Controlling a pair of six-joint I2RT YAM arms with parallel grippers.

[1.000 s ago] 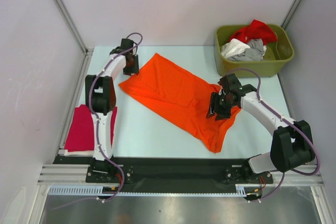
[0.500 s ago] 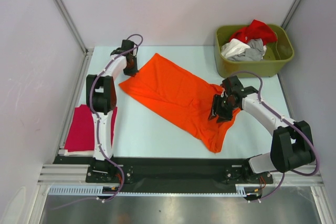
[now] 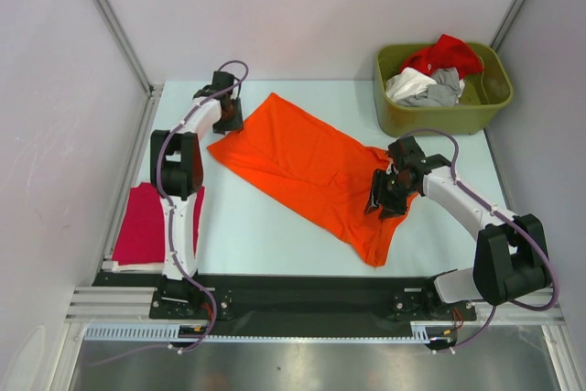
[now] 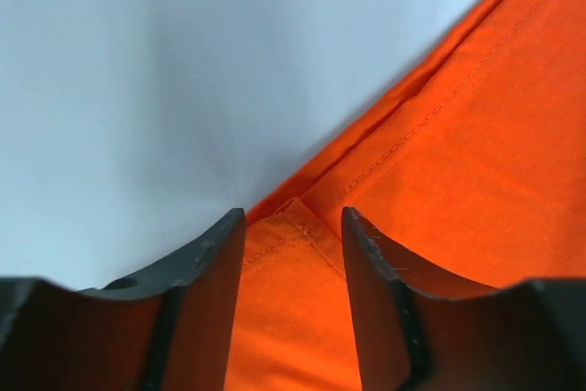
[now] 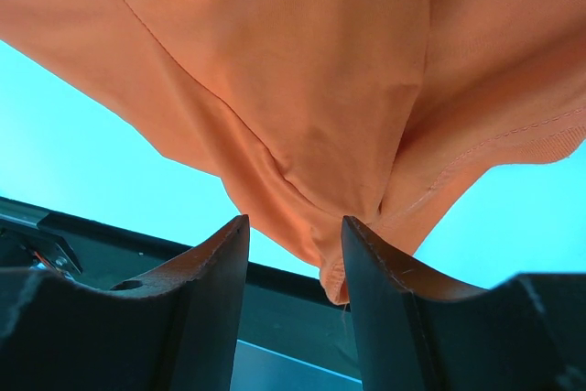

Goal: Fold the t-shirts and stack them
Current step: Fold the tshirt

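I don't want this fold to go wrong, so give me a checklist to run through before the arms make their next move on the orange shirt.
1. The left claw straddles a corner of the orange t-shirt: ok.
2. The left claw is closed on that corner: not ok, it is open.
3. The right claw holds gathered orange cloth, raised off the table: not ok, it is open and empty above the cloth.
4. The orange t-shirt lies flat: not ok, it is bunched at the right claw.
5. The magenta t-shirt sits apart at the near left edge: ok.
6. The bin stands apart from the orange t-shirt: ok.
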